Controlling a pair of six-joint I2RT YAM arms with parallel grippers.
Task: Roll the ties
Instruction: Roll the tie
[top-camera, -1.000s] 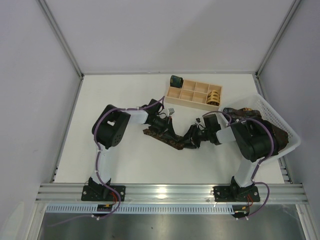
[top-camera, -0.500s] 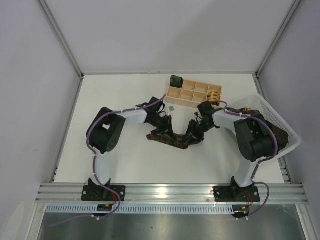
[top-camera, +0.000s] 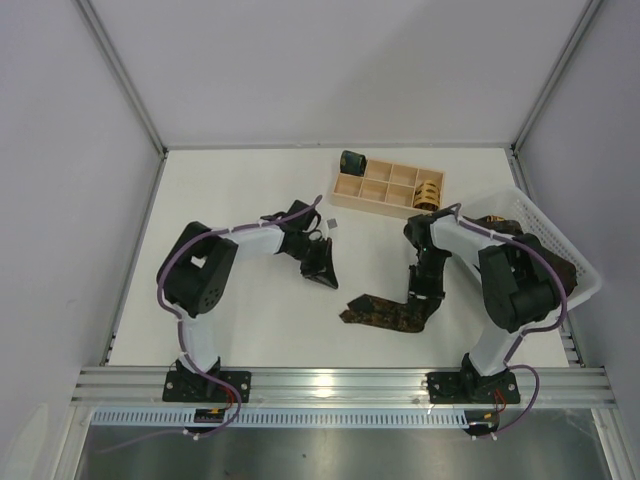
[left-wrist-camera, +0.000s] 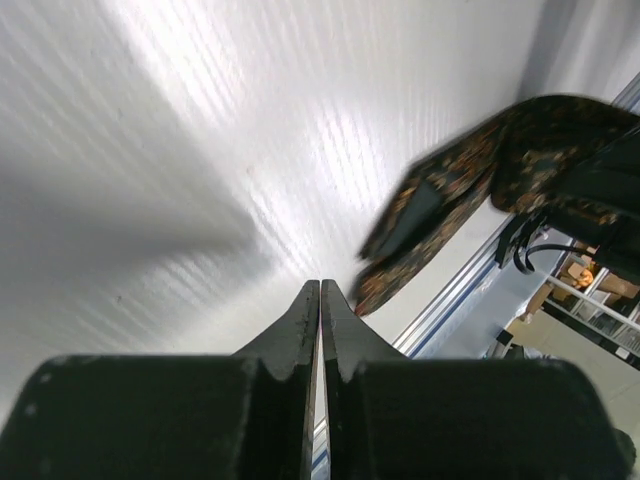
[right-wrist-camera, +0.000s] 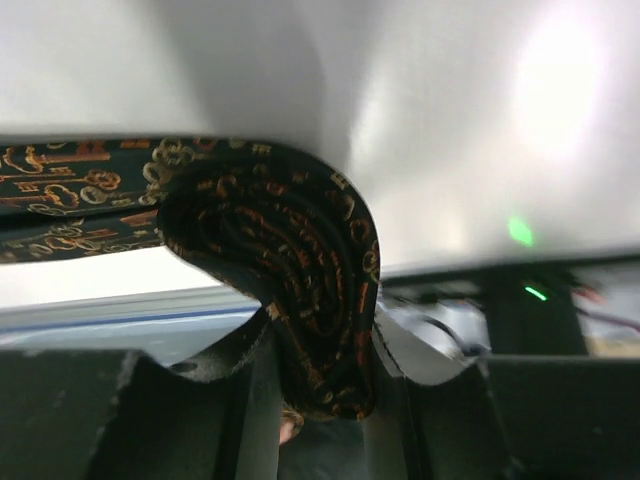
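We're still holding the tie (top-camera: 388, 313): left gripper (top-camera: 324, 272) closed empty beside it, right gripper (right-wrist-camera: 320, 350) clamping its coil (right-wrist-camera: 290, 270) to continue rolling.

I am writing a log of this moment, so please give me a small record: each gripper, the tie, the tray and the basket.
left gripper: shut, empty, apart from the tie
right gripper: shut on the rolled end of the tie
tie: partly rolled; the loose part lies flat on the table
tray: gold roll in a right compartment; green roll at its far left corner, inside or beside cannot be told
basket: dark fabric inside
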